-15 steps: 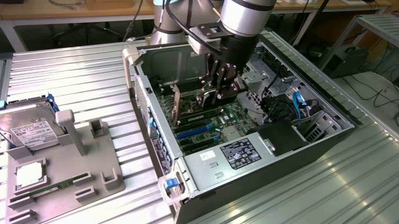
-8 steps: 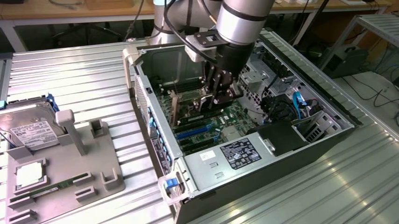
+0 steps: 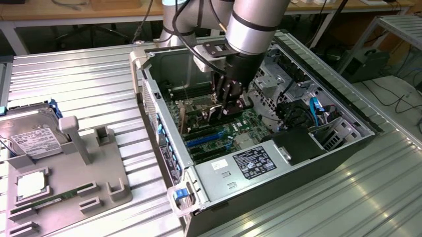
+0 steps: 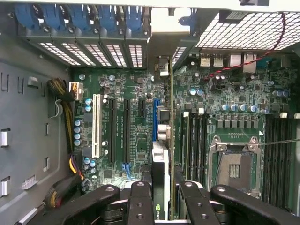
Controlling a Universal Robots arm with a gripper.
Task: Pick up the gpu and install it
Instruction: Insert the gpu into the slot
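Observation:
My gripper (image 3: 223,109) reaches down into the open computer case (image 3: 366,124), just above the green motherboard (image 3: 245,124). In the wrist view the gripper (image 4: 164,199) is shut on the gpu (image 4: 161,161), which I see edge-on: a thin green board with a black shroud, pinched between the black fingers (image 4: 139,201). The card stands upright over the expansion slots, next to the blue slot (image 4: 155,117). Its silver end bracket (image 4: 162,65) points toward the case's rear wall with the slot covers. Whether the card's lower edge touches a slot is hidden.
Blue latches (image 4: 89,18) line the rear wall above the slots. The CPU socket (image 4: 234,164) and memory slots (image 4: 197,140) lie beside the card. The power supply (image 3: 250,163) fills the case's near end. On the exterior view's left, a grey fixture (image 3: 99,168) carries a hard drive (image 3: 29,136) and a RAM stick (image 3: 53,200).

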